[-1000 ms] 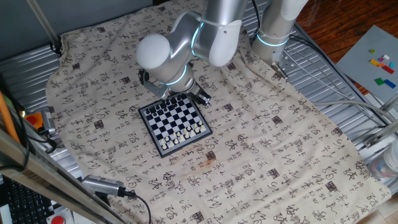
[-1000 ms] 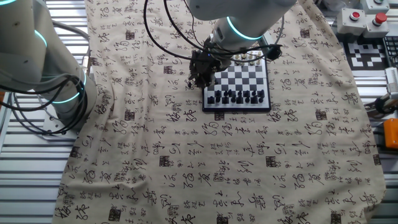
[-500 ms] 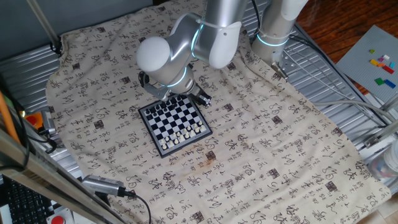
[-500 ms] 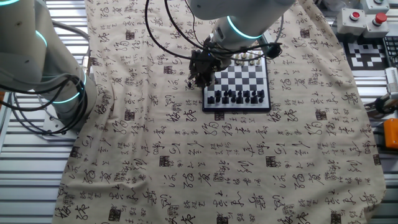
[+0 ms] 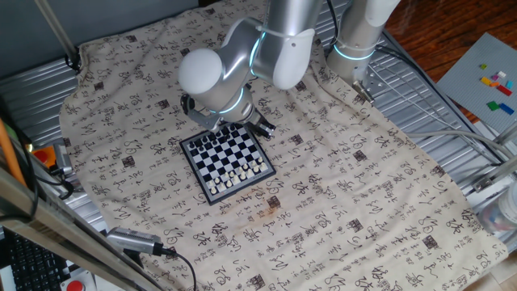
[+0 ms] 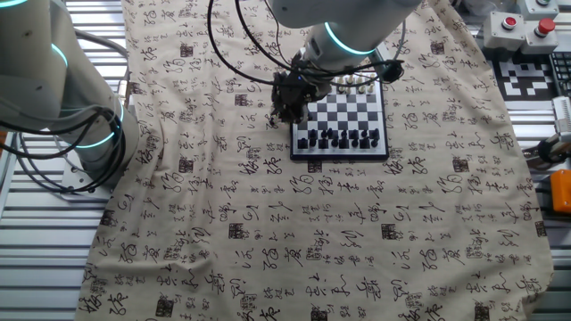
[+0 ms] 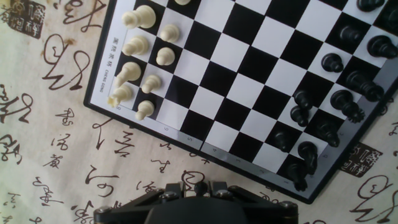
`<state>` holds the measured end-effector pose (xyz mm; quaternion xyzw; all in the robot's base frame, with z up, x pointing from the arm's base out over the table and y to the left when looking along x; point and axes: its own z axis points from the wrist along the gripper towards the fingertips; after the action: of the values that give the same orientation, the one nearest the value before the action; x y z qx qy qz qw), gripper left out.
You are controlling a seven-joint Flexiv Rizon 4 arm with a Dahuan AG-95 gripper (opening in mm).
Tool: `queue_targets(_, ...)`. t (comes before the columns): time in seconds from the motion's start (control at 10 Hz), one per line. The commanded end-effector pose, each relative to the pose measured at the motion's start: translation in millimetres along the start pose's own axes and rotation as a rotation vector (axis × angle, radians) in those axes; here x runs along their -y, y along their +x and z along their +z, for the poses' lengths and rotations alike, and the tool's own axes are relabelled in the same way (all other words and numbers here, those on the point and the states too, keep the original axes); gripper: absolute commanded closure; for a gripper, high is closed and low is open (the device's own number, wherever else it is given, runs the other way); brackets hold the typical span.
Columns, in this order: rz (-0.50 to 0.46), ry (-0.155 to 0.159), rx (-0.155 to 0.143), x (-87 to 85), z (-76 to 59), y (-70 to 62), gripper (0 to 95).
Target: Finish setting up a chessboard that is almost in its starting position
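tool [image 6: 287, 100]: low over the board's side edge, on the half nearer the black end; in the hand view its dark housing [image 7: 196, 200] shows at the bottom of frame, fingers and fingertips in sight
tool state: cannot tell whether it is spread or clenched; the fixed views show just a dark cluster, partly masked by the arm [image 5: 242, 56]
chessboard [image 7: 249, 81]: flat on the cloth, near the middle of the worktop; also seen at [image 5: 226, 158] and [image 6: 343, 116]
white pieces [image 7: 130, 70]: upright, packed in two lines along one end of the board; same group at [image 5: 238, 174] and [image 6: 357, 83]
black pieces [image 7: 331, 61]: at the opposite end, also at [image 6: 339, 138]; spacing looks less even than white's, but I cannot tell which squares are off
middle ranks: bare squares between the two sets
cloth [image 5: 339, 186]: beige, printed with dark calligraphy, drapes over most of the worktop [image 5: 420, 89]; board edge rests directly on it [image 7: 56, 155]
worktop surface: ribbed metal, visible past the cloth edges [image 6: 36, 232]
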<state>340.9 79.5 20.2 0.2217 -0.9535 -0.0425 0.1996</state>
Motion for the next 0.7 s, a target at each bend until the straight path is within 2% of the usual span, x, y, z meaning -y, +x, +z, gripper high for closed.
queue_targets(0.1, -0.003, 0.0, 0.0, -0.3, 0.1, -0.1, 95.0)
queue_targets(0.7, 0.005, -0.003, -0.002, 1.6, -2.2, 1.3, 95.0)
